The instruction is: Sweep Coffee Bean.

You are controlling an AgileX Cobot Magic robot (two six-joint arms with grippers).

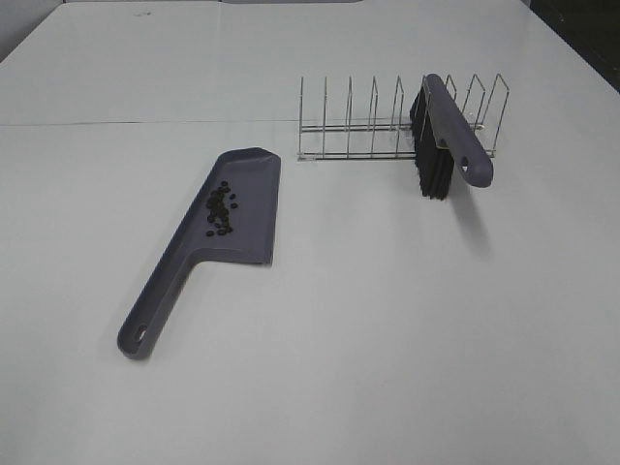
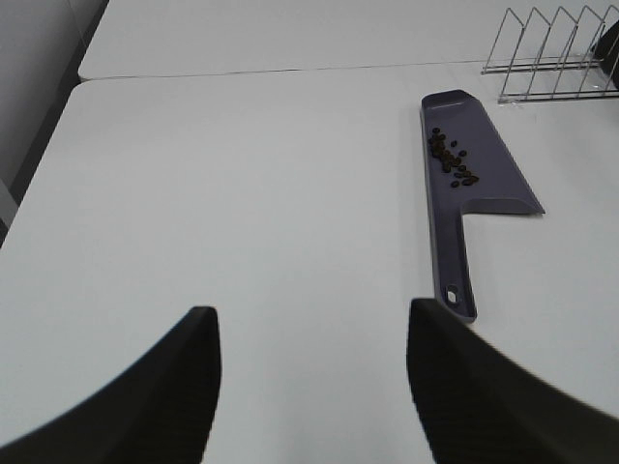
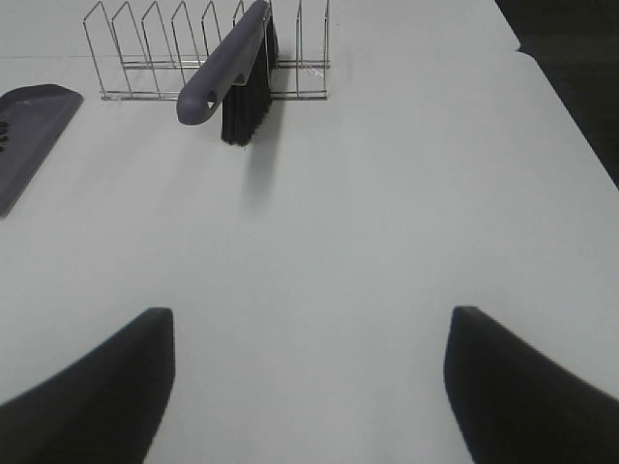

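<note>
Fingertips only, in both wrist views: the rest of each gripper is cut off by the frame edge, and neither arm appears in the high view. Left gripper (image 2: 308,387) has its dark fingers part open, nothing between them, over bare white table (image 1: 387,339). Right gripper (image 3: 309,387) likewise part open and empty.

Nearest the left gripper lies the dustpan (image 1: 199,242), grey-purple, flat on the table, its handle end with the hanging hole pointing toward the camera side. Coffee bean (image 1: 220,208) cluster sits inside the dustpan's pan, along the side wall; single beans too small to count surely. In the right wrist view only a corner of the dustpan shows.

Beyond the dustpan stands the wire rack (image 1: 387,126). Brush (image 1: 448,136) rests in the rack near its end farthest from the dustpan, handle sloping out toward the front, black bristles hanging down. The bristles' lower end stands out in front of the rack.
</note>
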